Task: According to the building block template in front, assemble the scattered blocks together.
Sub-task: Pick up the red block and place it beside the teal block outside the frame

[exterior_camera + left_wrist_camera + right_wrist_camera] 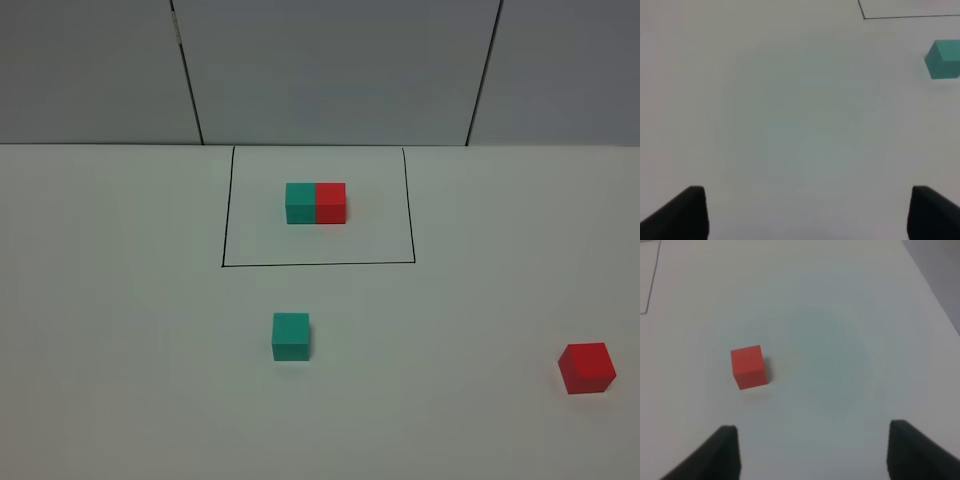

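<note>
- The pattern pair [315, 203], green joined to red with green on the left, sits inside the black outline [318, 264] toward the far edge of the tabletop [120, 300]. I read it as the model to copy, so I'd leave it alone.
- The loose green cube [291, 336] lies just on the near side of the outline, around mid-tabletop. The loose red cube [587, 367] lies well apart from it, toward the right edge. They are not yet joined.
- My left pincer [805, 215] has its fingers spread wide with nothing between them. The green cube is ahead and off to one side, well clear of both fingers.
- My right pincer [812, 452] is also apart and empty. The red cube rests flat ahead of it, nearer one finger's line than the middle.
- Each arm faces its own cube, which I judge suits one cube per arm, with red ending up touching green's right side.
</note>
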